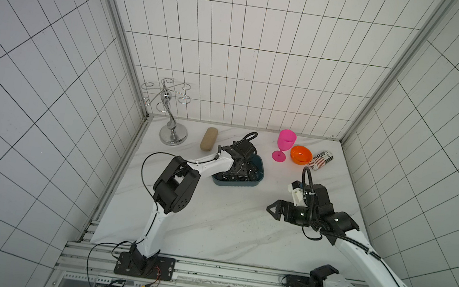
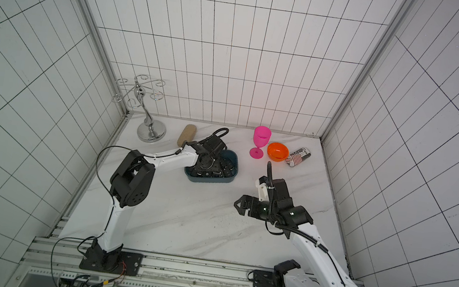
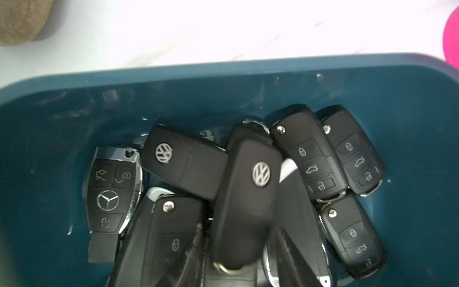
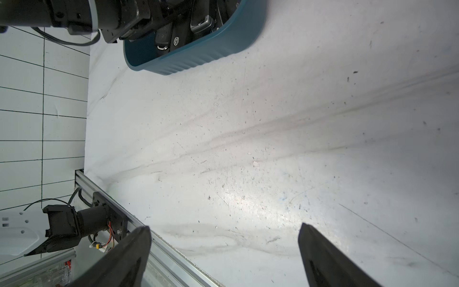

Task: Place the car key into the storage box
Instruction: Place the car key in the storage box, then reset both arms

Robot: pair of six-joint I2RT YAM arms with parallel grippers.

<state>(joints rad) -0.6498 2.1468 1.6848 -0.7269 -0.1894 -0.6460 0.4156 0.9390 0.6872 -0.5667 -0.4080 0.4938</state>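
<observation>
Left wrist view: the shallow dark teal plastic storage box [image 3: 223, 94], rectangular with rounded corners, fills the frame and holds a pile of black key fobs [image 3: 308, 161]. The task item, a black plastic car key [image 3: 246, 198] with a round silver badge, is inside the box on top of the pile. It leans across a second badged fob and looks slightly blurred.

The left gripper [image 3: 238, 228] is low over the box with jaws partly parted, one fingertip on each side of the key's ring end. A thin dark gap shows beside each fingertip, so no grip is visible. Contact lower down is hidden.

In both top views the box [image 1: 234, 184] stands on the white marble-pattern table [image 1: 225, 226], with the left gripper [image 1: 238, 167] dipped into it.

The right gripper [image 1: 273, 210] hovers over bare table, well apart from the box. In the right wrist view its jaws are spread wide with nothing between them.

Along the back wall:
- chrome wire stand [image 1: 173, 133]
- tan oblong case [image 1: 208, 142]
- pink plastic goblet [image 1: 285, 144]
- small round orange bowl [image 1: 300, 155]
- striped can [image 1: 321, 160] lying on its side
</observation>
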